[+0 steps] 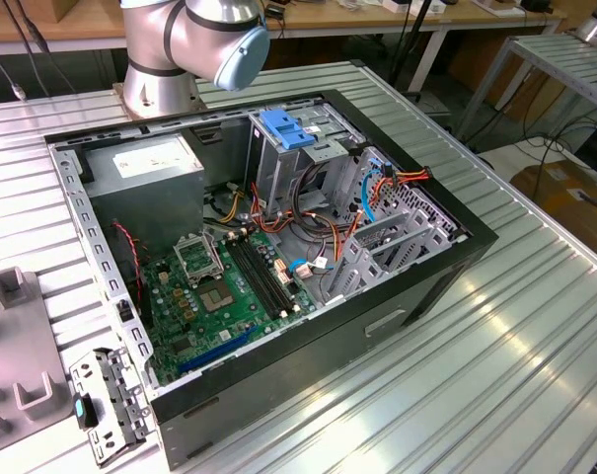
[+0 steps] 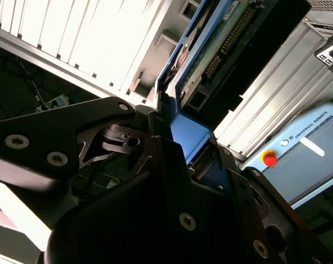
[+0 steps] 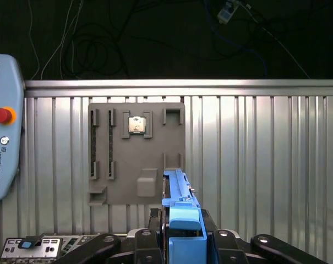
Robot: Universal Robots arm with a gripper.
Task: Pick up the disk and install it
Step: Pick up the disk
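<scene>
Bright overhead light, glare on ribbed table (image 1: 535, 326), dim surroundings

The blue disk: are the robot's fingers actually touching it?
Touching. In the second wrist view the black fingers clamp the disk on both sides of its blue end tab, with no gap.

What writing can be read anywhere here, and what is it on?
Teach pendant: a maker's name in capitals beside the red button.
Power supply label: too small to read.
Motherboard markings: too small to read.
Disk in the gripper: no readable print.
</scene>
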